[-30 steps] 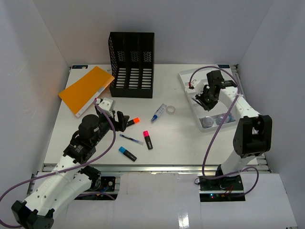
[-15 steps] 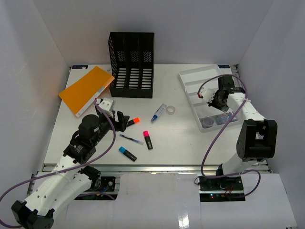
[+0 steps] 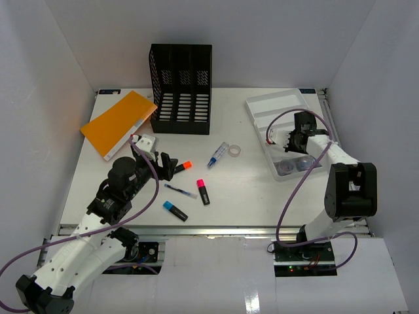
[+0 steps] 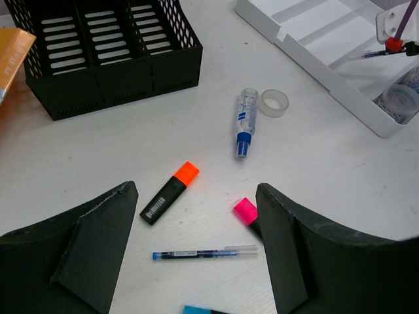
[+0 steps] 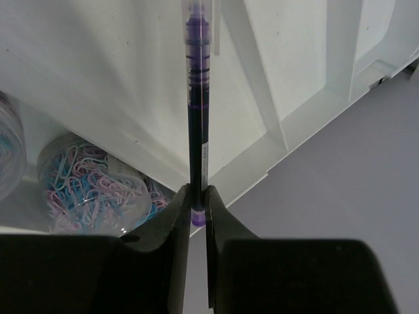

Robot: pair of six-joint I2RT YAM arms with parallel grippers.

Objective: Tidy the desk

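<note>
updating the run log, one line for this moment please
right gripper: shut on purple pen, over tray | left gripper: open, above desk | loose: highlighters, blue pen, bottle, tape

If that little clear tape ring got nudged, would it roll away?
Probably not: the tape ring lies flat on the desk, so it would likely slide. It looks thin and hollow, so probably light. The blue-capped bottle beside it lies on its side and might roll if bumped.

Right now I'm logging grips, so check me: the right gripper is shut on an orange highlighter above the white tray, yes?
The held thing is wrong: the right gripper is shut on a purple pen above the white tray, as the right wrist view shows.
</note>
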